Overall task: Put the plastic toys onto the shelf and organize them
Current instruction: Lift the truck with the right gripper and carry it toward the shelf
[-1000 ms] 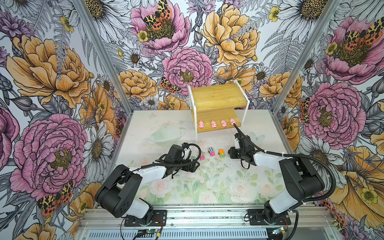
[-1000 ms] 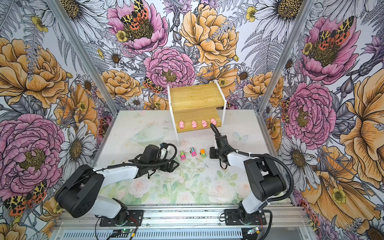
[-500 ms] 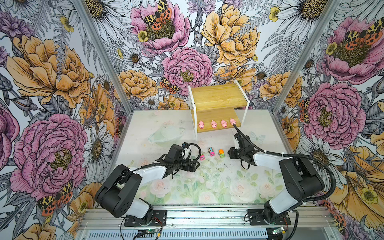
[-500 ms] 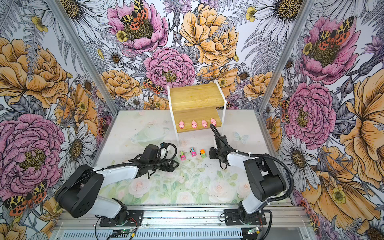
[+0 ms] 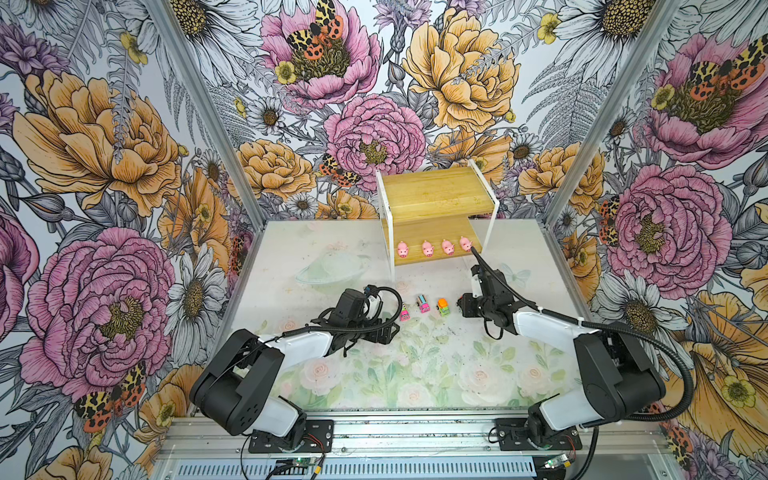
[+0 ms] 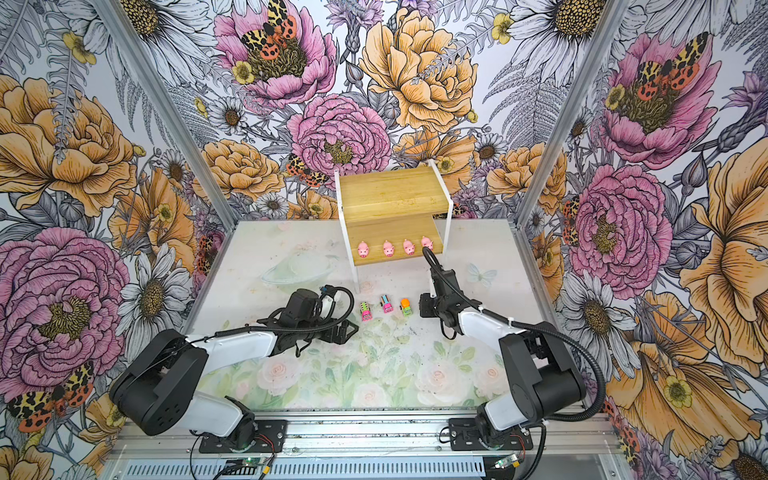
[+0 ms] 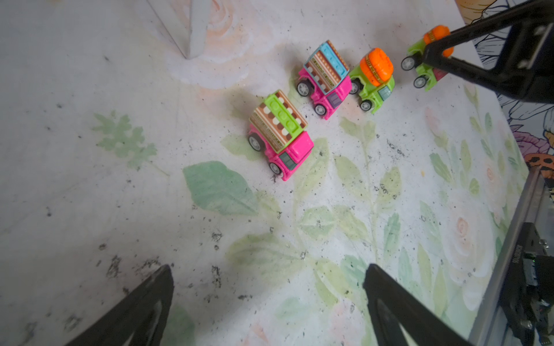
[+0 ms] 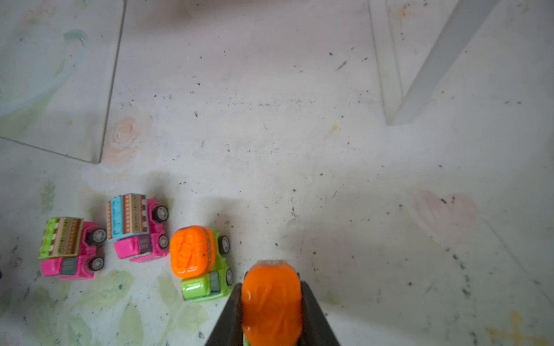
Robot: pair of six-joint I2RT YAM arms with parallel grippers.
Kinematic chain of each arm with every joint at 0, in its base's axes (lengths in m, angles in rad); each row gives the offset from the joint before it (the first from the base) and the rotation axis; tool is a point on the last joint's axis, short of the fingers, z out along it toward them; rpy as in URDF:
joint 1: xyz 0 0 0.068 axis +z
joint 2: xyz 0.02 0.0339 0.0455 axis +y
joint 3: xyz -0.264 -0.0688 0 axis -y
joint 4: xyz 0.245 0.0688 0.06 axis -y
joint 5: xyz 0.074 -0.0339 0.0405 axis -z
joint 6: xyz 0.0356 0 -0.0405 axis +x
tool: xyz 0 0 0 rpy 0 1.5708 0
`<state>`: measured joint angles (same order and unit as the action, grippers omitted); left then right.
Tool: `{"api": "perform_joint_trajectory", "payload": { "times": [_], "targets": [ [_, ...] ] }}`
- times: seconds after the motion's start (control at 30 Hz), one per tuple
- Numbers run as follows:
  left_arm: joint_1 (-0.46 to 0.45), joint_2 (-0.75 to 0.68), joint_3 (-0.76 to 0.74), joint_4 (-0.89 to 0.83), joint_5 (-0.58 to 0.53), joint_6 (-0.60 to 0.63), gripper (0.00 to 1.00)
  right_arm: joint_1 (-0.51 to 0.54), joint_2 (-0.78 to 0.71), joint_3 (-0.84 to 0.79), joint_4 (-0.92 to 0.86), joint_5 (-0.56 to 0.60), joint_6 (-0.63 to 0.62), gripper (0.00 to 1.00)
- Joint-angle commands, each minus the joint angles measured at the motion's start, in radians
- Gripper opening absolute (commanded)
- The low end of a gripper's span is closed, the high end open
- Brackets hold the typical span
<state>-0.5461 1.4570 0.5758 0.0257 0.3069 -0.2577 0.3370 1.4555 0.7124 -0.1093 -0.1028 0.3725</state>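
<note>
The shelf (image 5: 436, 199) (image 6: 392, 195) stands at the back of the mat, with several pink pigs (image 5: 427, 248) in a row on its lower board. In front of it two pink trucks (image 7: 280, 134) (image 7: 325, 79) and a green truck (image 7: 373, 79) (image 8: 199, 257) stand in a line on the mat. My right gripper (image 8: 271, 286) (image 5: 463, 307) is shut on another green truck with an orange top (image 8: 271, 299) (image 7: 419, 66), at the right end of that line and low over the mat. My left gripper (image 7: 268, 269) (image 5: 390, 332) is open and empty, just short of the nearest pink truck.
A pale dish-like shape is printed on the mat left of the shelf. The shelf's white leg (image 7: 192, 30) comes down close behind the trucks. Flowered walls close in both sides and the back. A metal rail (image 5: 415, 428) runs along the front edge.
</note>
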Motion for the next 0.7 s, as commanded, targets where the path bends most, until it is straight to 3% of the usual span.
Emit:
{"api": "perform_joint_trajectory", "payload": {
  "times": [0.0,0.3,0.47,0.67],
  "targets": [
    [-0.003,-0.001,0.025,-0.003,-0.013,0.013,0.99,0.023,-0.103,0.054,-0.112,-0.001,-0.012,0.19],
    [0.000,0.005,0.031,-0.003,-0.007,0.014,0.99,0.093,-0.231,0.376,-0.500,0.073,-0.066,0.18],
    [0.000,0.013,0.039,-0.002,-0.002,0.013,0.99,0.098,-0.182,0.653,-0.657,0.105,-0.114,0.18],
    [0.000,0.006,0.039,-0.004,0.000,0.014,0.99,0.094,-0.090,0.914,-0.724,0.183,-0.201,0.19]
  ]
}}
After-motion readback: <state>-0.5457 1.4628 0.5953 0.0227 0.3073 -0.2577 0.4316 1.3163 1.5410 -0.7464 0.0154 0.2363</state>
